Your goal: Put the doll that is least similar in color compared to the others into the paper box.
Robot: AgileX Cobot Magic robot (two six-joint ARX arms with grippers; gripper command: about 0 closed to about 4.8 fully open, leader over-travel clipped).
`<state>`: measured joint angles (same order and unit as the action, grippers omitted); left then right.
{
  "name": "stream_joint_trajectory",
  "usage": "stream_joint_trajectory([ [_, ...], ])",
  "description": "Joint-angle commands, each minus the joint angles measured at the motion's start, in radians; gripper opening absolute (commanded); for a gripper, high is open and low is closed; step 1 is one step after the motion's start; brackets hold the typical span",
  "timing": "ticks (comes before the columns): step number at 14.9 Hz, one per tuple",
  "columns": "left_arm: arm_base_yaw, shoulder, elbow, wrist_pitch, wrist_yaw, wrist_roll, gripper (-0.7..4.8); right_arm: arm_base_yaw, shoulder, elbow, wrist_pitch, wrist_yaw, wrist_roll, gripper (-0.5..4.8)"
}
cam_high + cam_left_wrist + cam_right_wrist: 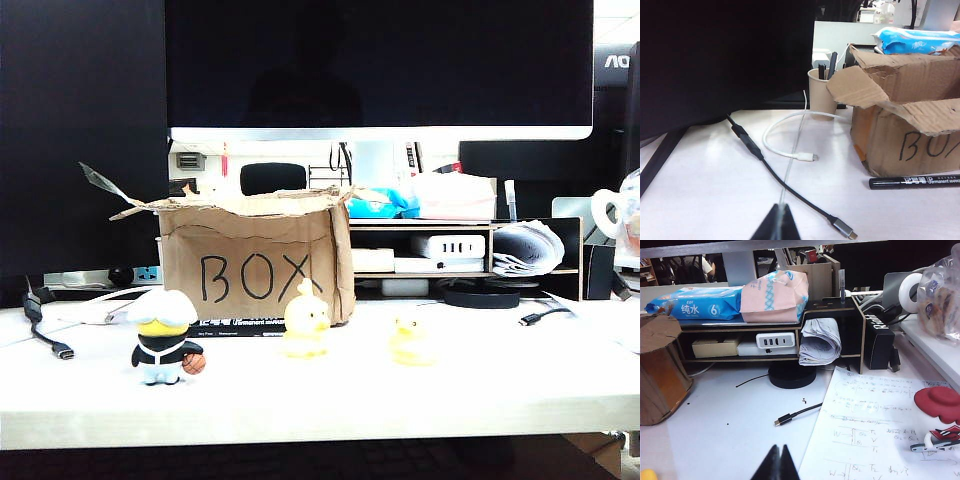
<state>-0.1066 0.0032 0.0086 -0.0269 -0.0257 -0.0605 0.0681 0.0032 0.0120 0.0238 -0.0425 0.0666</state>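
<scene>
The doll (163, 335), with pale puffy hair, a black outfit and a small orange ball, stands at the table's front left. The paper box (250, 260), marked "BOX", sits behind it, open at the top. The others, two yellow ducks, stand in front of the box: the tufted one (305, 322) and the squat one (408, 340). No arm shows in the exterior view. My left gripper (781, 207) is shut and empty, low over the table left of the paper box (905, 135). My right gripper (779, 449) is also shut and empty, right of the paper box (660, 375).
A black marker (915, 181) lies in front of the box. Black (790, 187) and white (790, 152) cables trail across the left side beside a paper cup (821, 92). A written sheet (875, 430), a red toy (940, 402) and a desk shelf (790, 320) fill the right. A monitor (380, 70) looms behind.
</scene>
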Motion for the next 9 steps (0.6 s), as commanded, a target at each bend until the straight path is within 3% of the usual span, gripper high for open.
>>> stream_joint_trajectory([
  [1,0.000,0.000,0.001,0.006,0.004,0.000,-0.05,0.000,0.000,0.000,0.010,0.002,0.005,-0.05],
  [6,0.000,0.000,0.001,0.006,0.004,0.000,-0.05,0.000,0.000,0.000,0.010,0.003,0.004,-0.05],
  [9,0.000,0.120,0.001,0.006,0.004,0.000,-0.05,0.000,0.000,0.000,0.009,-0.018,0.021,-0.05],
])
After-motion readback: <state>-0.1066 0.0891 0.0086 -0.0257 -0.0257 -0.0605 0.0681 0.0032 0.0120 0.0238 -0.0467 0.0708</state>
